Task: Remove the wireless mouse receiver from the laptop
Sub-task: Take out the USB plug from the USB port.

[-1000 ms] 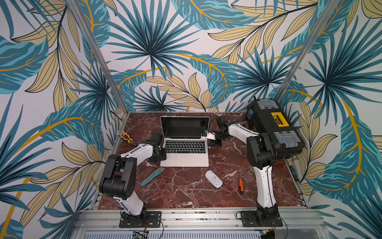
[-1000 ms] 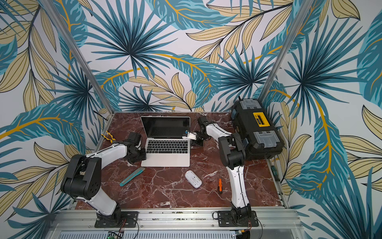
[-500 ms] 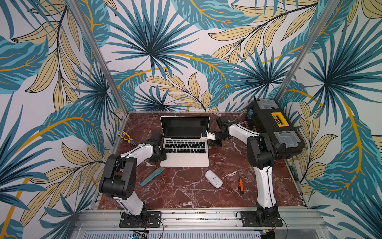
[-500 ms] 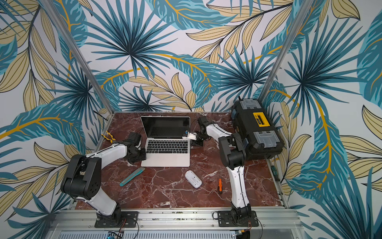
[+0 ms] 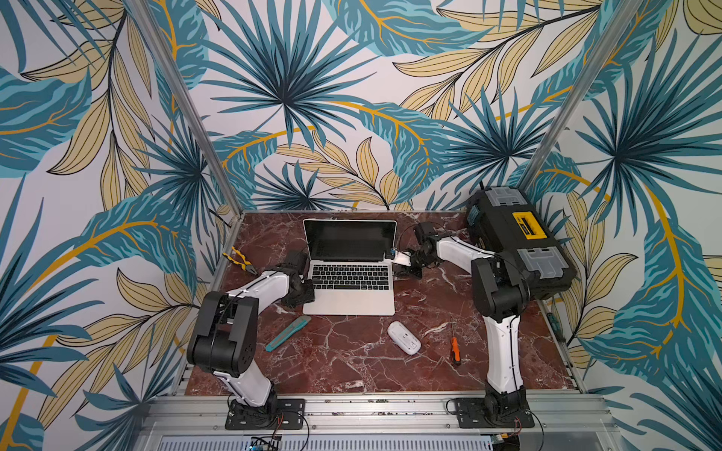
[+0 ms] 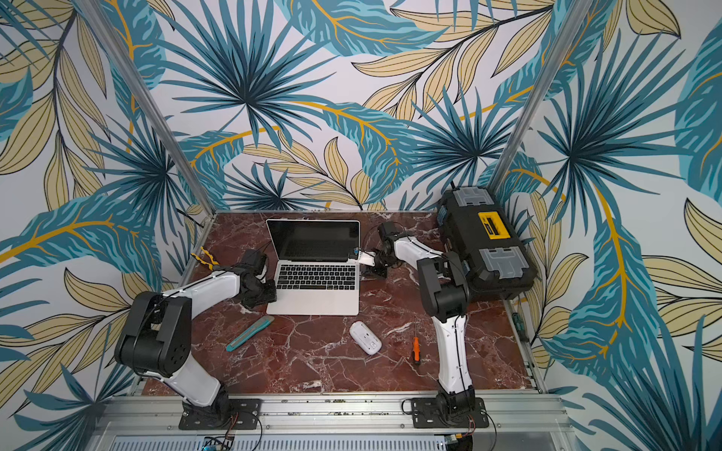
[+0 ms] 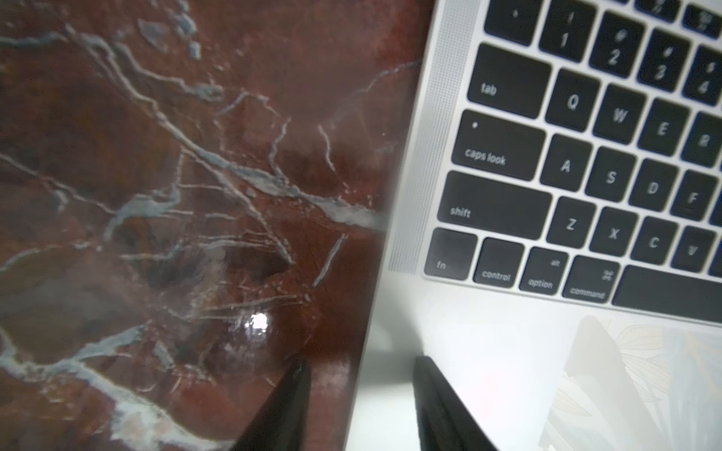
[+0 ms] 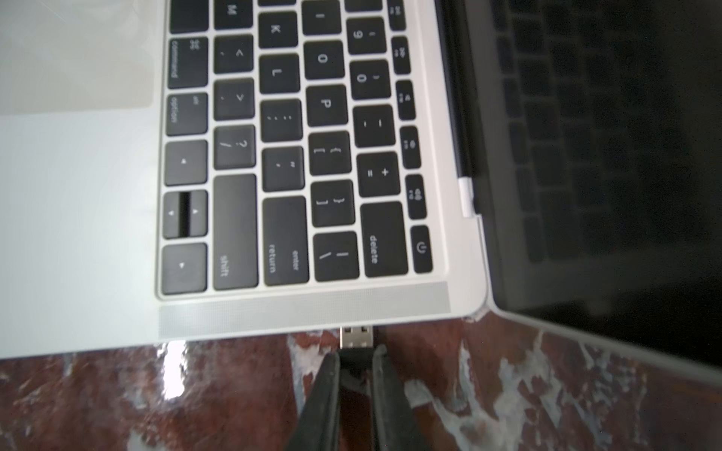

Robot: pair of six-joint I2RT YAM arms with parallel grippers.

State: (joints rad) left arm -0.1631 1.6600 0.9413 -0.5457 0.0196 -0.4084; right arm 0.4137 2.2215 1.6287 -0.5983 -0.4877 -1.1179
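The silver laptop [image 5: 347,296] lies open mid-table with its dark screen up, seen in both top views [image 6: 312,298]. My right gripper [image 8: 354,357] is shut on the black body of the wireless mouse receiver [image 8: 355,337]. Its metal plug shows bare right at the laptop's right side edge [image 8: 304,324]. In the top views this gripper [image 5: 394,256] sits by the right hinge corner. My left gripper [image 7: 361,363] straddles the laptop's left edge [image 7: 390,273], one finger [image 7: 429,386] on the palm rest and the other over the marble. It [image 5: 306,291] is open there.
A black-and-yellow toolbox [image 5: 515,238] stands at the back right, close behind the right arm. A white mouse [image 5: 404,337], an orange screwdriver [image 5: 454,345] and a teal utility knife [image 5: 287,333] lie in front of the laptop. Yellow pliers [image 5: 239,261] rest at the left edge.
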